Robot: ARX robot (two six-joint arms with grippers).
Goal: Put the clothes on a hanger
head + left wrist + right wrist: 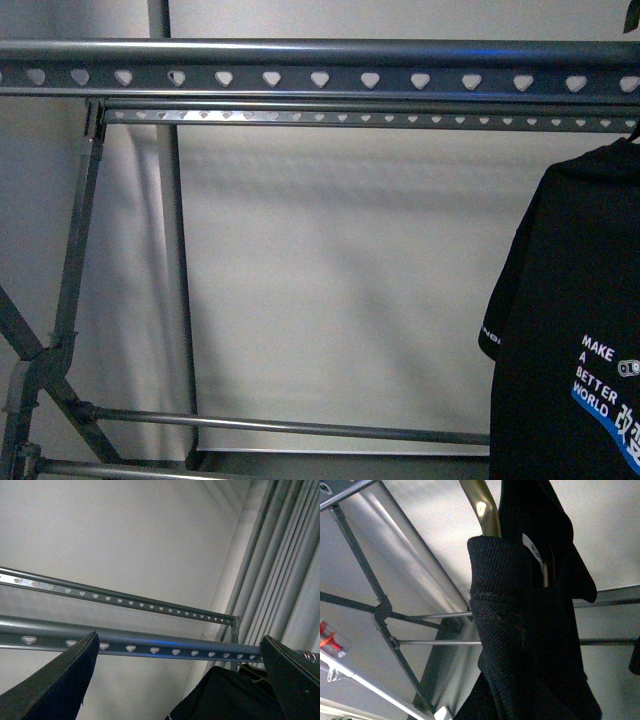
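Observation:
The clothes, a black T-shirt (570, 330) with white and blue lettering, hang at the far right just below the top rails of the hanger. The hanger is a grey metal rack (300, 75) with heart-shaped holes along its rails. In the left wrist view my left gripper (178, 637) is open and empty. Its dark fingers (50, 690) stand wide apart below the near rail (150, 642), with the T-shirt (225, 695) beside them. In the right wrist view the T-shirt's black fabric takes up the middle of the picture. My right gripper is shut on the T-shirt, its fingers hidden by the fabric.
A shiny brass-coloured curved bar (482, 507) runs into the T-shirt's collar. The rack's crossed legs (45, 350) and low cross bars (300, 428) stand at the left and bottom. A pale wall (350, 280) is behind, and grey curtains (280, 570) are to one side.

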